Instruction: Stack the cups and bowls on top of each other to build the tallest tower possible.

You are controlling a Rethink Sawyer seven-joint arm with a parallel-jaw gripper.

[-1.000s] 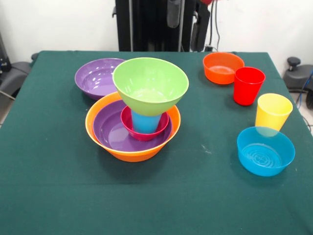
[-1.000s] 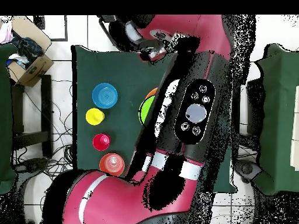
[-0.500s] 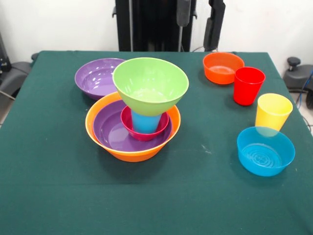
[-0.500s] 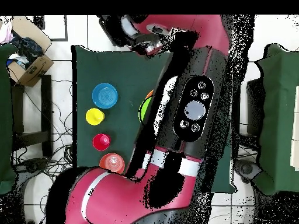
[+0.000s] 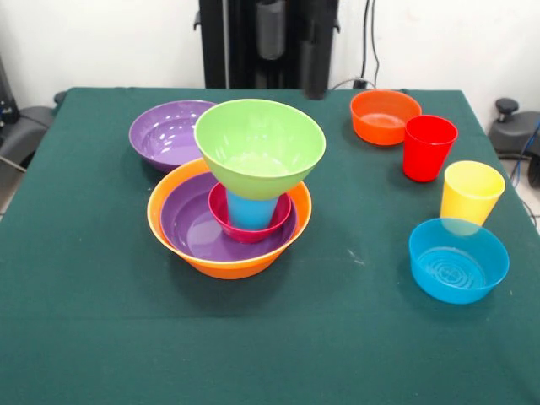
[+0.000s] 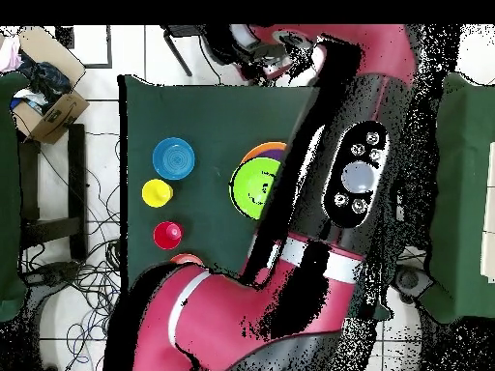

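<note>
Tower (image 5: 236, 202) mid-table (image 5: 101, 337): four bowls plus one blue cup. Loose: three bowls (purple (image 5: 169, 131), orange (image 5: 384, 116), blue (image 5: 458, 259)), two cups (red (image 5: 428, 148), yellow (image 5: 471, 192)). Gripper (image 6: 263, 60) past far edge, spread open.

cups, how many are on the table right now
3. The blue cup stands in the tower under the lime green bowl; the red cup and the yellow cup stand loose at the right side.
</note>
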